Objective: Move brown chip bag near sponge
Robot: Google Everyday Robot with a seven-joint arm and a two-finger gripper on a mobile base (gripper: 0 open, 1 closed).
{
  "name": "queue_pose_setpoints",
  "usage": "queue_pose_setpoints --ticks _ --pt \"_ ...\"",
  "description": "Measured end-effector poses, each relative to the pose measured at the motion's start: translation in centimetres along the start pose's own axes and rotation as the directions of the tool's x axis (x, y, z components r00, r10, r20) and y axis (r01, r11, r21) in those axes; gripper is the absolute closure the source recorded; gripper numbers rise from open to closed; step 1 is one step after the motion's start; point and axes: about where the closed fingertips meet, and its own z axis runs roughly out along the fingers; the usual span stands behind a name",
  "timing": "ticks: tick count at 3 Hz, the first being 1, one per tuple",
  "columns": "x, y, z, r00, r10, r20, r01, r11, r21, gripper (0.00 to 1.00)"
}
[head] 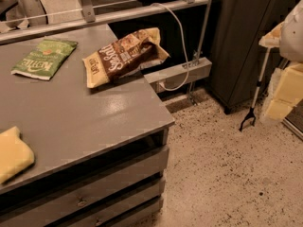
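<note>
The brown chip bag (124, 56) lies at the table's far right edge, crinkled, with cream-yellow ends and white lettering; its right end hangs slightly past the edge. The sponge (14, 155) is a pale-yellow pad at the table's near left, partly cut off by the frame edge. My gripper (281, 97) shows as cream-yellow parts at the far right of the view, off the table, above the floor, well away from both the bag and the sponge. It holds nothing that I can see.
A green chip bag (45, 58) lies at the far left of the grey table (109, 122). A grey bracket (180, 72) with a white cable juts out by the brown bag. A black reacher tool (253, 105) leans on a dark cabinet (241, 41). Speckled floor lies to the right.
</note>
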Motion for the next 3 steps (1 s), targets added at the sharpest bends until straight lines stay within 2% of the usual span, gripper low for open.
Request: queue_pose_setpoints --ticks 1,2,3 --pt "0.0 0.0 0.0 1.000 0.000 0.000 0.000 1.0000 0.000 0.00" --pt "-1.1 -0.8 0.7 0.999 -0.020 0.032 0.020 0.9997 0.011 0.00" --pt "-4.8 -3.8 4.1 0.988 -0.102 0.113 0.099 0.9947 0.027 0.00"
